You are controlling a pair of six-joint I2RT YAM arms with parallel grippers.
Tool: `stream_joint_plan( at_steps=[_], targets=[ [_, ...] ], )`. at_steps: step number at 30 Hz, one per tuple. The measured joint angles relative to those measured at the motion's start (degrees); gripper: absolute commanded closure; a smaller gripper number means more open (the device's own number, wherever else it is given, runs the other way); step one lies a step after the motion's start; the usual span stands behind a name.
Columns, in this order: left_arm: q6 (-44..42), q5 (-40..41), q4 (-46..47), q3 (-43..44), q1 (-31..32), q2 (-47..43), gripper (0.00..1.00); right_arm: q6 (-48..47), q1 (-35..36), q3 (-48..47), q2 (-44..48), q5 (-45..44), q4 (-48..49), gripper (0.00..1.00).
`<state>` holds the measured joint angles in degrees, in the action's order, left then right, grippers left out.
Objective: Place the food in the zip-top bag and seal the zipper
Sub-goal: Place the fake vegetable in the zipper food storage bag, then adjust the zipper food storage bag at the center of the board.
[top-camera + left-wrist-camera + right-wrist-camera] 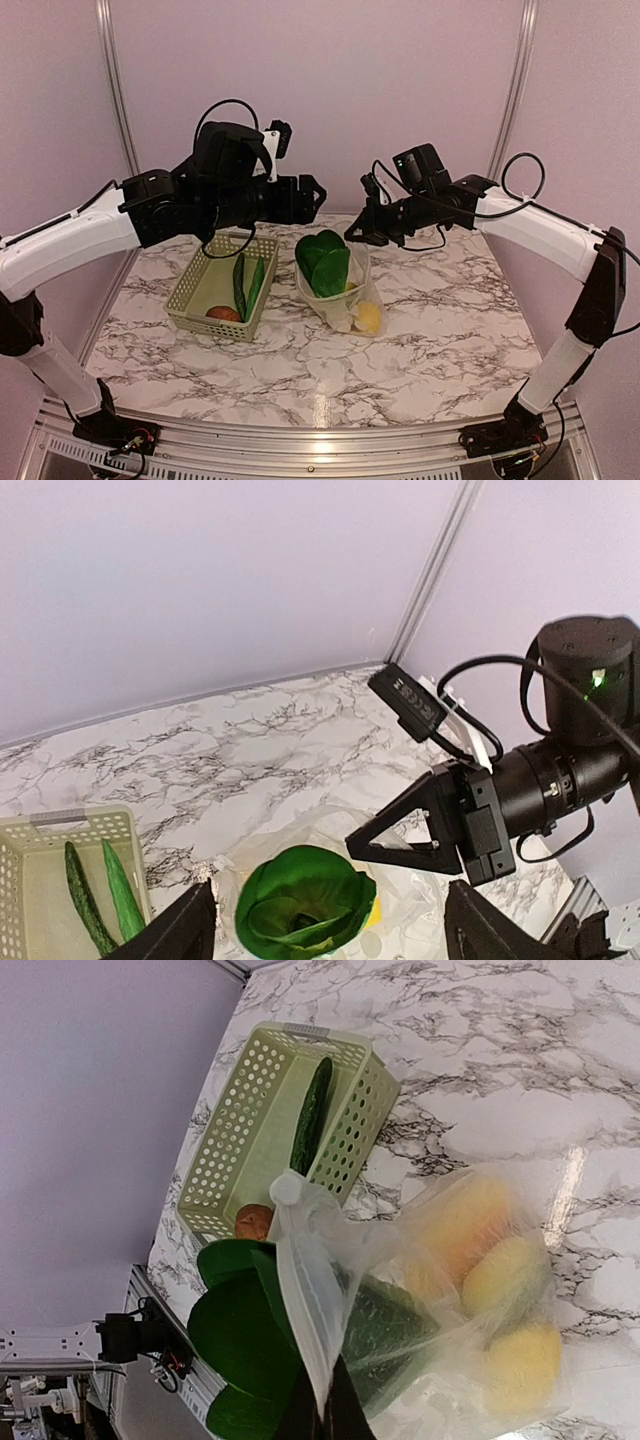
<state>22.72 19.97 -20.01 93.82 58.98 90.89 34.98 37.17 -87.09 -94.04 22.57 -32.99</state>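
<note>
Jaws of the left gripper (pixel 312 195) stand spread above the bok choy (pixel 323 262) in the bag (pixel 350 305). The right gripper (pixel 358 232) pinches the bag's rim. Long green pieces (pixel 248 285) lie in the basket (pixel 185 310), left of and farther than the left gripper, long axis running near to far. The left arm is closer.

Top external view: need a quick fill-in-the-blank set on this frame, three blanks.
The right gripper is ___ on the zip-top bag's edge.
The basket holds ___ long green pieces.
On the left gripper, the jaws stand ___ over the bok choy.
Missing: shut; two; open.
</note>
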Motion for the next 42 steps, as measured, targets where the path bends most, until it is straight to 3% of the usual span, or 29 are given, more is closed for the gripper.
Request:
stream_joint_plan(
  at_steps=[3, 6, 11, 17, 26, 32, 42],
  targets=[
    [3.34, 3.52, 0.26, -3.5, -0.39, -5.57, 0.4, 0.0, 0.0, 0.0, 0.0, 0.24, 0.22, 1.0],
    [6.38, 3.58, 0.31, -7.67, -0.74, -7.48, 0.46, -0.02, 0.0, 0.0, 0.0, 0.42, 0.94, 1.0],
    [10.12, -1.99, -0.2, -14.64, -1.07, -4.5, 0.58, -0.04, 0.0, 0.0, -0.07, 1.05, 1.73, 1.0],
    [12.61, -7.69, -1.79, -15.04, -1.07, 1.57, 0.7, -0.04, 0.0, 0.0, -0.24, 1.38, 2.97, 1.0],
    [15.8, -10.88, -5.14, -12.52, -1.07, 6.88, 0.72, -0.04, 0.0, 0.0, -0.24, 1.38, 3.65, 1.0],
    [17.33, -11.96, -5.53, -12.44, -1.07, 7.65, 0.55, -0.04, -0.35, 0.02, -0.24, 1.36, 3.78, 1.0],
    [18.73, -10.05, -0.66, -22.43, -1.33, -2.99, 0.6, -0.04, -1.29, 0.79, -0.11, 1.36, 4.33, 1.0]
  ],
)
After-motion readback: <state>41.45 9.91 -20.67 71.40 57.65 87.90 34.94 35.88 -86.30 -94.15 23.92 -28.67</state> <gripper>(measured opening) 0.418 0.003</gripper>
